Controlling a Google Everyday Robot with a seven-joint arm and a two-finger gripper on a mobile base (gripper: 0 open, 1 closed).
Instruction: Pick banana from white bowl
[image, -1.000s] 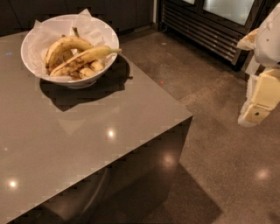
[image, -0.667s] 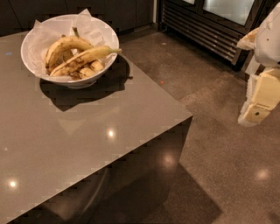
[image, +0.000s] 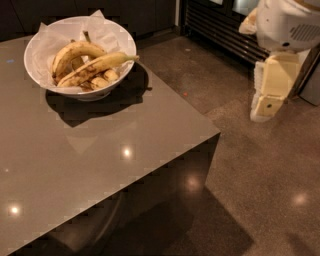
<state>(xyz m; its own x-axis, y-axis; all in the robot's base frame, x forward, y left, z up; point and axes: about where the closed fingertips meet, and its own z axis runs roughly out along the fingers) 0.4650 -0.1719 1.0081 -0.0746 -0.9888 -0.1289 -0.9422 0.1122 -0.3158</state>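
The white bowl (image: 33, 59), lined with crinkled white paper, stands at the far right corner of the grey table (image: 100, 165). The long, nearly straight, brown-speckled banana (image: 97, 66) lies across the front of the bowl with its thin stem pointing right. A shorter, strongly curved banana (image: 75, 51) lies behind it, and small stubby pieces (image: 102, 80) lie in front. My gripper (image: 267, 102) hangs from the white and cream arm at the right, over the floor, well right of the table and far from the bowl.
The table's right edge and front right corner (image: 216, 134) lie between the arm and the bowl. A dark cabinet with a slatted grille (image: 220, 30) stands at the back right. Brown speckled floor (image: 260, 190) fills the right side.
The arm with the gripper has moved left and slightly up, closer to the table. The bowl and bananas have not moved.
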